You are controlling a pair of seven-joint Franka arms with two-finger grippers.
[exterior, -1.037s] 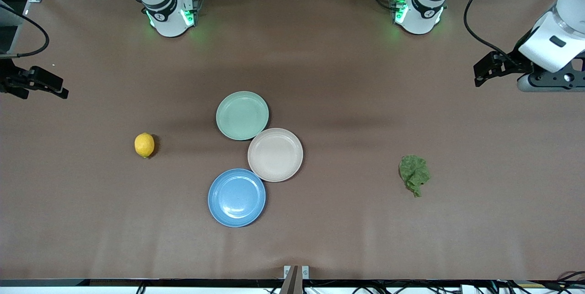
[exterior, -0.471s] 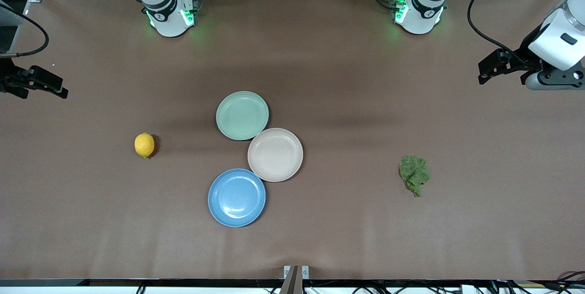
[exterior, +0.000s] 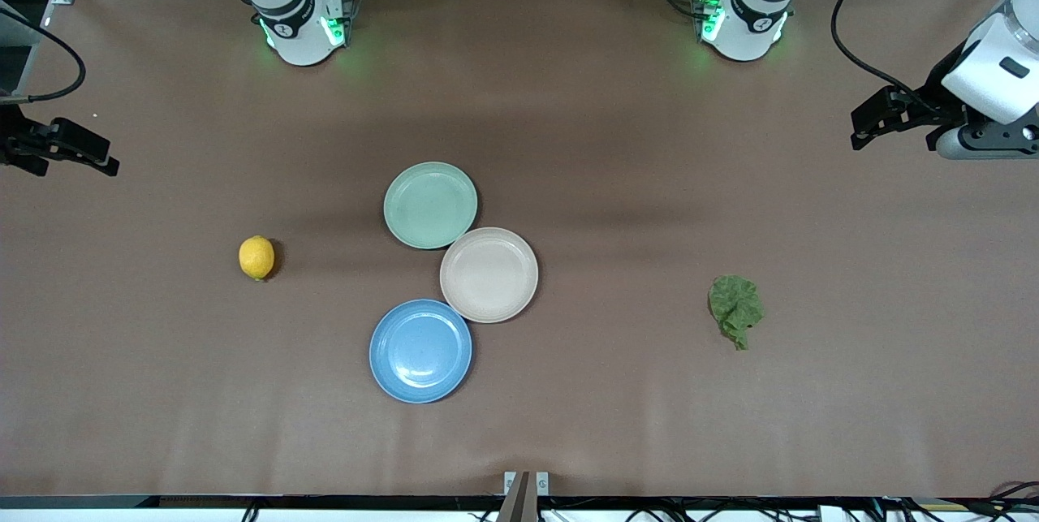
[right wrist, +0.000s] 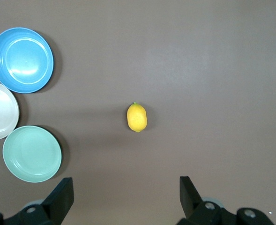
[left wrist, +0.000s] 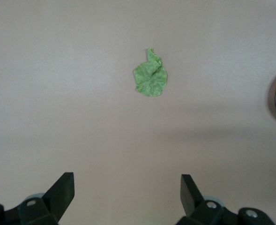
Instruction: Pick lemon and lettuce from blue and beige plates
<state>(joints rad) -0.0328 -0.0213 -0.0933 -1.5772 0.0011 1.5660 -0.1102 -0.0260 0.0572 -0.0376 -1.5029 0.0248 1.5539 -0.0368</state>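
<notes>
The small yellow lemon and crumpled green lettuce leaf lie on the bare brown table, off all three plates. Both the left gripper and the right gripper hang spread wide over the table's end edges. I'd expect the lemon to roll from a glancing pinch and the limp leaf to slip.

My left gripper hangs with fingers spread above the table's left-arm end; my right gripper likewise above its right-arm end.

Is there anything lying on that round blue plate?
Nothing: the round blue plate shows only its bare glossy face. The yellow lemon lies apart on the brown table; the plate's underside is hidden.
</notes>
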